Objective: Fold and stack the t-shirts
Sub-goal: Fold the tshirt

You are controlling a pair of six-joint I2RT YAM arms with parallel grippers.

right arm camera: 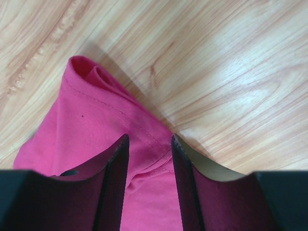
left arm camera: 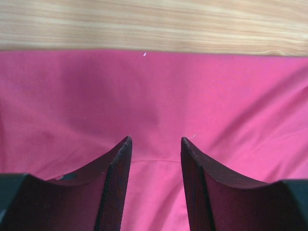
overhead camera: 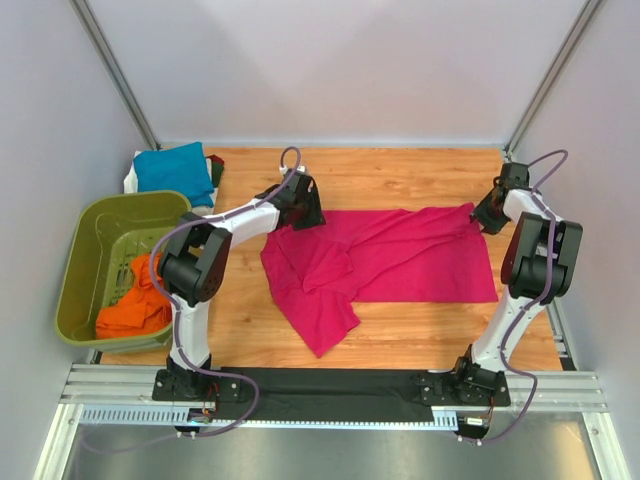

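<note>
Magenta t-shirt [overhead camera: 400, 255] lies on wood table [overhead camera: 420, 180], left gripper [left arm camera: 155, 139] and right gripper [right arm camera: 149, 137] half-open astride its far edge, clamping nothing.

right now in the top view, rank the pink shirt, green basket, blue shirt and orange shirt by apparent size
1. pink shirt
2. green basket
3. blue shirt and orange shirt, too alike to rank

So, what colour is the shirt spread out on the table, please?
Magenta-pink t-shirt; top external view shows it best.
</note>
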